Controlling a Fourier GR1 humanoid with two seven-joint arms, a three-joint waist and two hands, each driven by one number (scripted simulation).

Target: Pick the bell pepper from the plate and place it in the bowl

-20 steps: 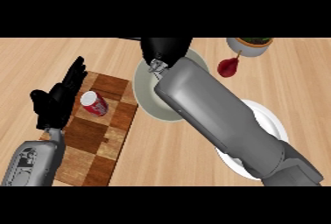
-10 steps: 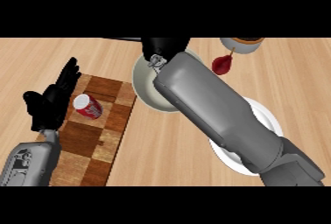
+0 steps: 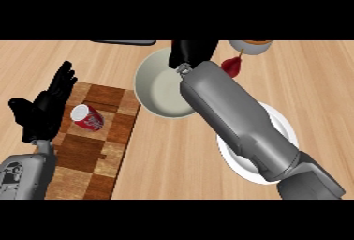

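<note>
The red bell pepper lies on the counter at the far right of the pale bowl, not on the white plate. My right hand sits over the bowl's far rim, just left of the pepper, partly cut off by the view's top edge. I cannot tell whether it touches the pepper. My right forearm crosses the plate and hides much of it. My left hand rests open, fingers up, at the left over the board's edge.
A checkered wooden cutting board lies at the left with a red can standing on it. A plant pot stands just behind the pepper. A dark object shows at the top edge.
My right hand has shifted to the right along the bowl's far rim, closer to the pepper. The whole scene has drifted slightly left in view. The left hand is still.
</note>
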